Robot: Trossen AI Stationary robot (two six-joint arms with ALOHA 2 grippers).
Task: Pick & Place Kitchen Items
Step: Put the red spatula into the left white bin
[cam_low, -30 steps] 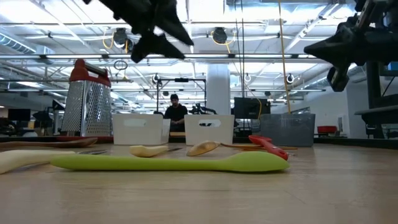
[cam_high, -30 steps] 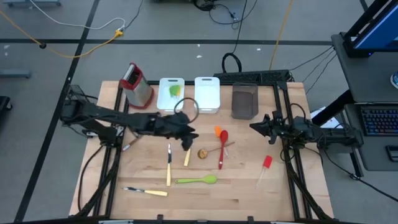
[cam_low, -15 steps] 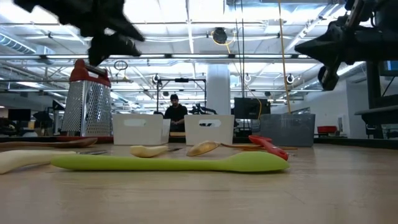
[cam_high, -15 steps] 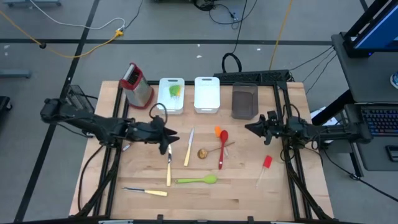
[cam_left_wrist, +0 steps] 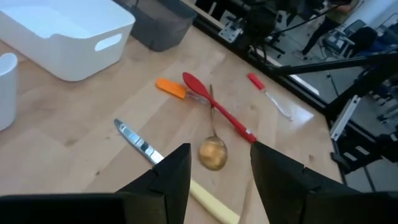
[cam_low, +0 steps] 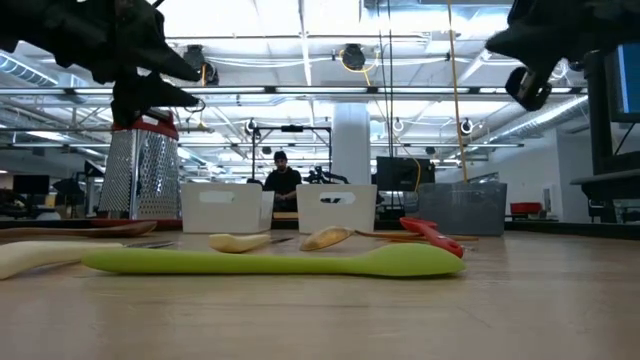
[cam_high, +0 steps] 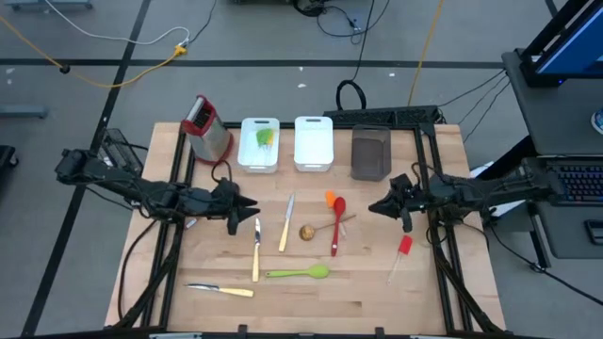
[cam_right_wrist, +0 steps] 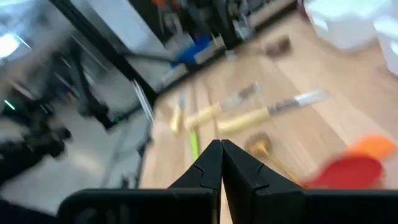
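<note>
The left gripper [cam_high: 247, 204] hangs with fingers spread and empty, over the table's left side beside a cream-handled knife [cam_high: 255, 249]. The right gripper [cam_high: 375, 208], fingers pressed together, hovers near the red spoon [cam_high: 336, 224] and red spatula [cam_high: 402, 250].

A grey floor [cam_high: 85, 104] surrounds the wooden table [cam_high: 367, 282], crossed by dark seam lines and a yellow cable [cam_high: 113, 75]. Black cables [cam_high: 350, 94] coil behind the table's far edge. At the right stands a dark desk with a keyboard [cam_high: 575, 184] and a blue screen [cam_high: 570, 42]. Seen level across the table, the hall behind has a white column [cam_low: 352, 130], ceiling pipes and round lamps [cam_low: 352, 57], monitors, and a person [cam_low: 281, 178] seated at a workstation
</note>
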